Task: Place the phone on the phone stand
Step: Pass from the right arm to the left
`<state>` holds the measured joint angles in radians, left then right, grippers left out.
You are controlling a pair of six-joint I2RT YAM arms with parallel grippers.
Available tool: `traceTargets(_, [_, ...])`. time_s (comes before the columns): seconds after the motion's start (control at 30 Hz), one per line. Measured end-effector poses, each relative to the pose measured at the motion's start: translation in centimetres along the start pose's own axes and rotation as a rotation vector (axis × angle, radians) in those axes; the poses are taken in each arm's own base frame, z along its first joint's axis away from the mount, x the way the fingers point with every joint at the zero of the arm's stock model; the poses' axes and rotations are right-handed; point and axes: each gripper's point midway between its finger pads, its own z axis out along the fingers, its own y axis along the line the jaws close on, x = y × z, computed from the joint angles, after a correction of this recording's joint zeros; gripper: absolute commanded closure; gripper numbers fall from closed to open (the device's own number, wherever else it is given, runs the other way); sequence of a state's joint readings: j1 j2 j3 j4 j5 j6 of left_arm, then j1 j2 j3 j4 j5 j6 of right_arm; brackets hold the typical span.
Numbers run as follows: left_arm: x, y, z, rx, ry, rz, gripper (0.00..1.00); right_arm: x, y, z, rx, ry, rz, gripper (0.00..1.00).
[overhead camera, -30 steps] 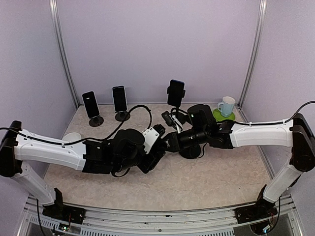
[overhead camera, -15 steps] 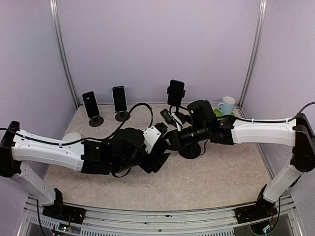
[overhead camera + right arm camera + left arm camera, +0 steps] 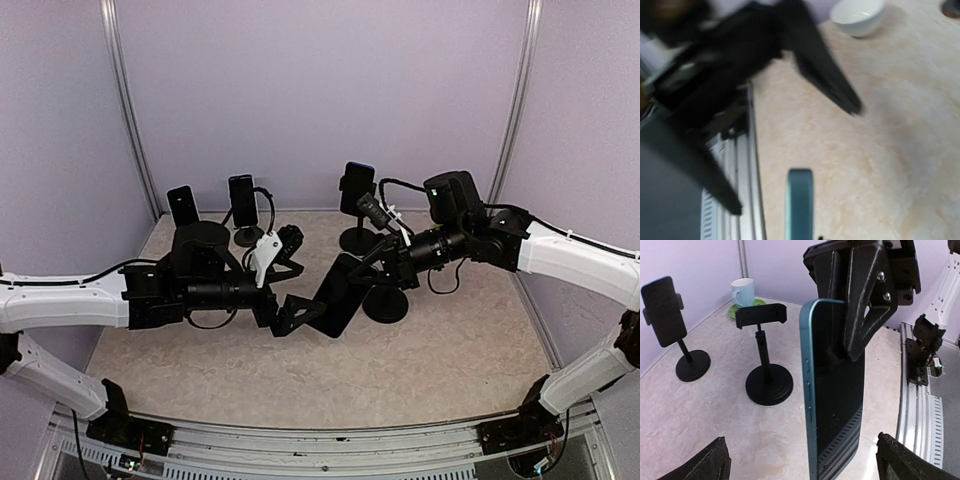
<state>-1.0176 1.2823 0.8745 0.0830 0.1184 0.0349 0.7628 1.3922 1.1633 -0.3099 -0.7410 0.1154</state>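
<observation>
Left wrist view: the blue-edged black phone hangs upright, its top clamped in the right gripper, at 3 o'clock of the empty black round-based stand. The left gripper gapes empty. Pinched at one end, the phone may swing and topple the stand.

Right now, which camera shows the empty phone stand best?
The left wrist view: the empty phone stand stands whole there, clamp, post and round base. The top external view shows mainly its base, the upper part hidden behind the right pincer holding the phone. The blurred right wrist view does not show it.
</observation>
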Motion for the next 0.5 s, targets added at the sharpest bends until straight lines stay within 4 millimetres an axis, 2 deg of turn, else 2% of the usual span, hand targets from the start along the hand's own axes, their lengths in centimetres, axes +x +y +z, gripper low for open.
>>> traceTargets(0.13, [0.4, -1.4, 0.2, 0.135, 0.006, -0.018, 0.02, 0.1, 1.7, -1.1, -0.046, 0.012, -0.081, 1.0])
traceTargets(0.23, [1.4, -2.7, 0.8, 0.235, 0.031, -0.038, 0.06, 0.5, 2.6, -1.5, -0.073, 0.024, -0.13, 1.0])
traceTargets(0.37, [3.4, -4.4, 1.8, 0.343, 0.089, -0.082, 0.16, 0.8, 3.2, -1.6, -0.089, 0.034, -0.187, 1.0])
traceTargets(0.5, [4.6, -5.5, 2.3, 0.418, 0.125, -0.125, 0.33, 1.1, 3.6, -1.4, -0.103, 0.043, -0.22, 1.0])
